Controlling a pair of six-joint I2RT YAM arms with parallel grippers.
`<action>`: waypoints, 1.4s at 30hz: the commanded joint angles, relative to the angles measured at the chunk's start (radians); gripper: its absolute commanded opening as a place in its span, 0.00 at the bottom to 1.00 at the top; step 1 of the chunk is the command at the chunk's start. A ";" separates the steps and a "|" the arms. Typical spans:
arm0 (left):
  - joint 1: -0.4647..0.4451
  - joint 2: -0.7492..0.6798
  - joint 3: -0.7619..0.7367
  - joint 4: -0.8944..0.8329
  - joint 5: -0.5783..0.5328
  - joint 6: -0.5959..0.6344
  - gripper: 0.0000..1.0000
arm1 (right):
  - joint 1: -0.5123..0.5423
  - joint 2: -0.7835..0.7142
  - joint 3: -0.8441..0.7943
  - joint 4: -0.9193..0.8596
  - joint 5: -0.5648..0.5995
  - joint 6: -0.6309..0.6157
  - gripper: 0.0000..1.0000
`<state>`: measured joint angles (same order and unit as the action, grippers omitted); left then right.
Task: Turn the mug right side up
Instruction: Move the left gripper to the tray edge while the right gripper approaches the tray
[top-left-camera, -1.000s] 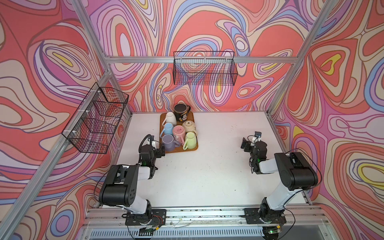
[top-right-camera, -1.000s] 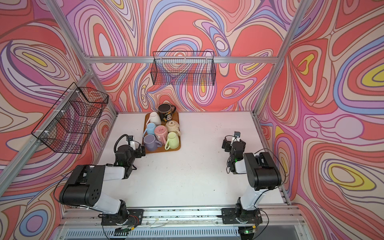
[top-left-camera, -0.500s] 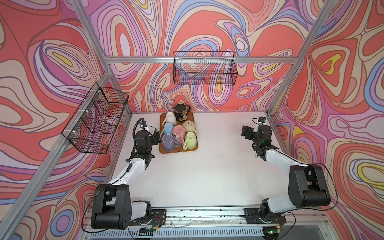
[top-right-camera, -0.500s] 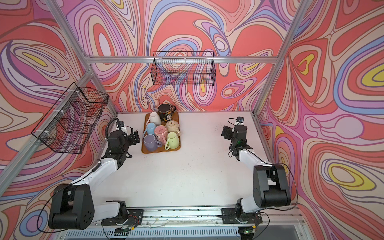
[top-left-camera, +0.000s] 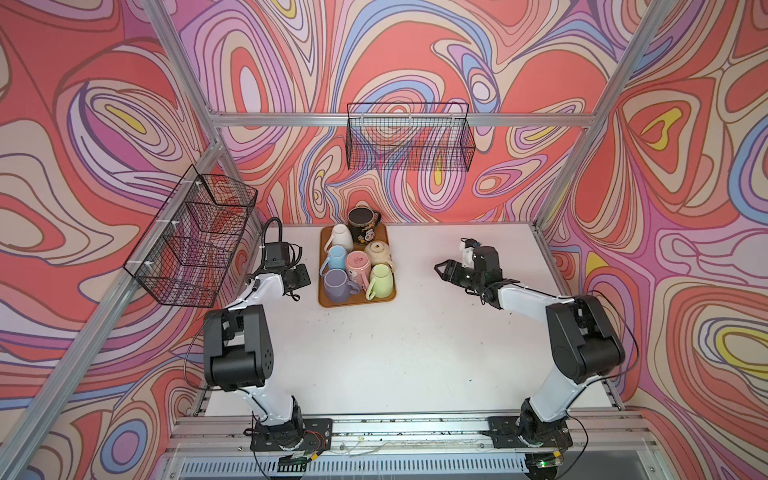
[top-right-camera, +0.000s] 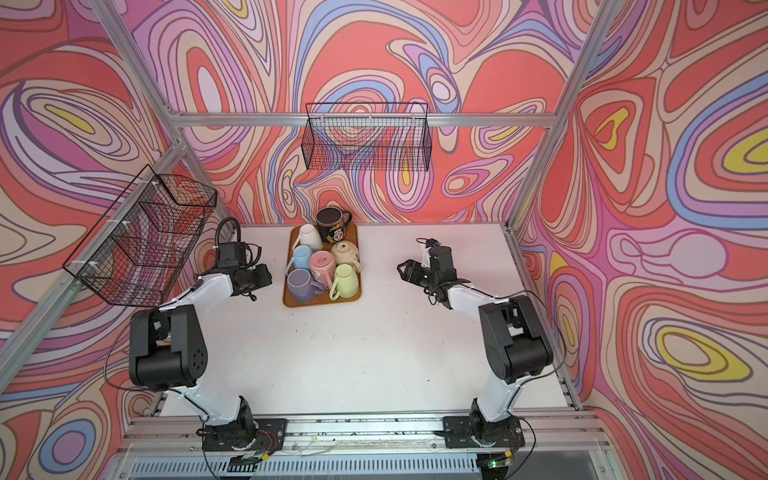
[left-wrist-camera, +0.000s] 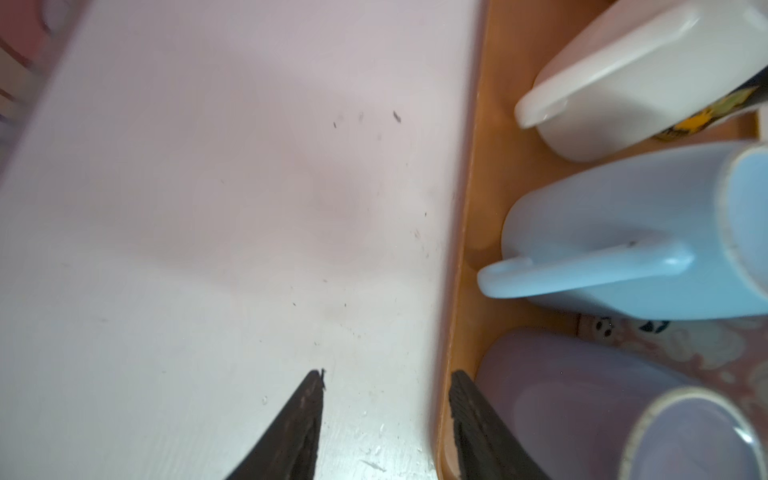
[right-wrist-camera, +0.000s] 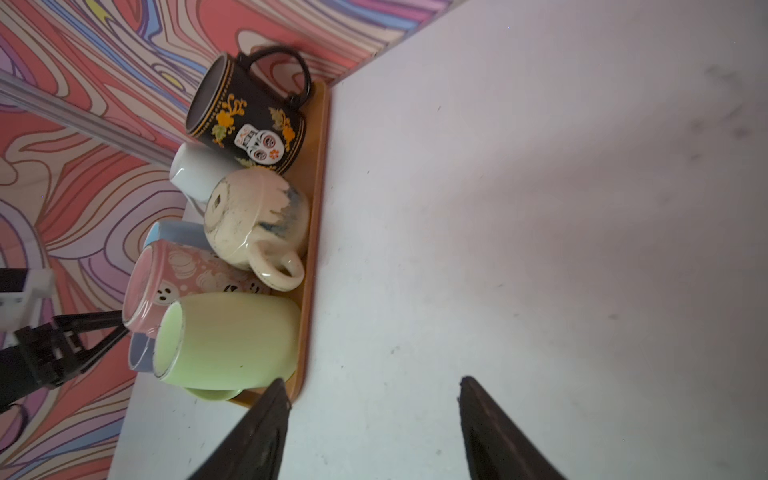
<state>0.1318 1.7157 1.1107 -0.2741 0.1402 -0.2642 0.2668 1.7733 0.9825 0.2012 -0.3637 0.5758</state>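
Left end effector (left-wrist-camera: 386, 411): jaws part-open with a narrow gap, nothing between them. It hangs just beside the left rim of the orange tray (top-left-camera: 357, 300). One finger (left-wrist-camera: 473, 419) overlaps the rim next to the purple mug (top-left-camera: 337, 284); I cannot tell whether it touches.

Right end effector (right-wrist-camera: 374, 415): jaws somewhat wider, empty, over bare white bench (top-left-camera: 395, 353), well apart from the tray's right side.

All mugs sit crowded on the tray. Purple mug and green mug (top-left-camera: 381, 279) are nearest. Then come blue mug (top-left-camera: 336, 254), pink mug (top-left-camera: 357, 263), cream mug (top-left-camera: 378, 251) and white mug (top-left-camera: 341, 235). All six are base-up. The black mug (top-left-camera: 362, 224), farthest, stands mouth-up.

Prints: small ghost faces on the pink mug; a white skull with orange flowers on the black mug.

Bench is scuffed with dark specks. Wire baskets hang on the left wall (top-left-camera: 195, 237) and back wall (top-left-camera: 409, 137). The walls carry red, purple and blue swirls.
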 joint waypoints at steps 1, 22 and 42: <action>0.002 0.039 0.020 -0.120 0.096 -0.024 0.49 | 0.057 0.094 0.044 0.046 -0.054 0.077 0.64; 0.001 0.179 0.075 -0.131 0.181 -0.017 0.44 | 0.202 0.355 0.220 0.076 -0.096 0.138 0.44; -0.062 0.211 0.127 -0.222 0.086 -0.017 0.31 | 0.270 0.438 0.325 -0.035 -0.001 0.149 0.28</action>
<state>0.0826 1.9068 1.2144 -0.4389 0.2642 -0.2775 0.5121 2.1754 1.2819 0.2249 -0.4122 0.7254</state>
